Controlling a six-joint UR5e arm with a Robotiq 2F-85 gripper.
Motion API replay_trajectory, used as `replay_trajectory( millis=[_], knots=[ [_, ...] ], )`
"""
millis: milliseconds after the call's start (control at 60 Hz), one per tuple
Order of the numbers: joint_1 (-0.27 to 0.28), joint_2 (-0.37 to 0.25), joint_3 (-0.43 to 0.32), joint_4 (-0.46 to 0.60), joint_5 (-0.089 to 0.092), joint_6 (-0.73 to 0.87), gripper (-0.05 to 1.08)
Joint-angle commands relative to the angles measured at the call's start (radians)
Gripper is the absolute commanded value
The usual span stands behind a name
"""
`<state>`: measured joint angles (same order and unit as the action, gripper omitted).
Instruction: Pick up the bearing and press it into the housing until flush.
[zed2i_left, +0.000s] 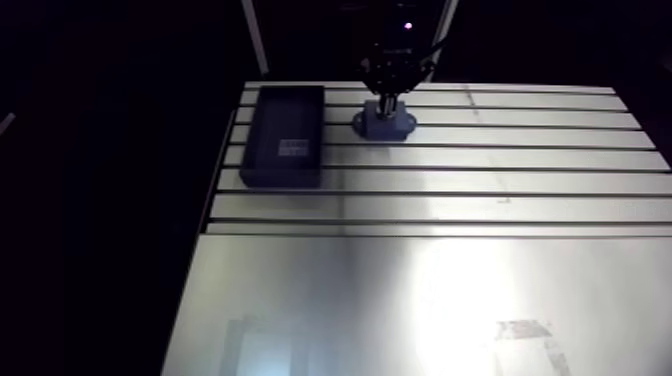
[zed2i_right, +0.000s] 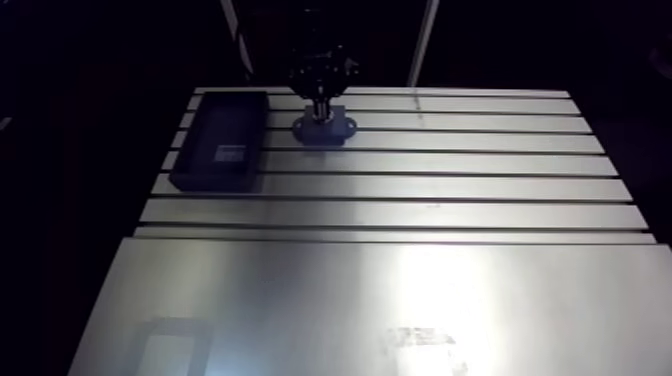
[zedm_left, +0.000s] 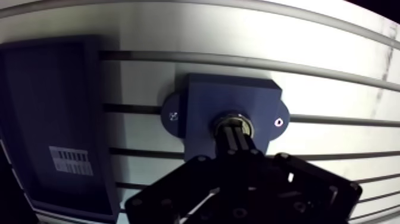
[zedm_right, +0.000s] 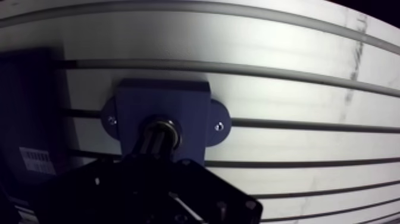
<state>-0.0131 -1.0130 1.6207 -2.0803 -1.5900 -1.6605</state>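
Blue housing on slotted worktop — bearing in its bore, fingers closed together, tips on bearing — dark tray beside.

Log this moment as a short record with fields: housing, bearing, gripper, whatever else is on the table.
housing: dark blue block with two side ears, flat on the slotted table
bearing: metal ring in the housing's centre bore
gripper: straight above the housing, jaws closed together, tips at the bearing
tray: dark, white label on it, beside the housing, not touching
flush or not: cannot tell
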Motion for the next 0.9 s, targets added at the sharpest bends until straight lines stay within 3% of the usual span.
replay_trajectory(
  millis=[17, 900],
  knots=[
    [0.002, 0.0, 0.0, -0.001, 0.0, 0.0, 1.04],
    [0.004, 0.002, 0.0, -0.002, 0.0, -0.003, 1.04]
  ],
)
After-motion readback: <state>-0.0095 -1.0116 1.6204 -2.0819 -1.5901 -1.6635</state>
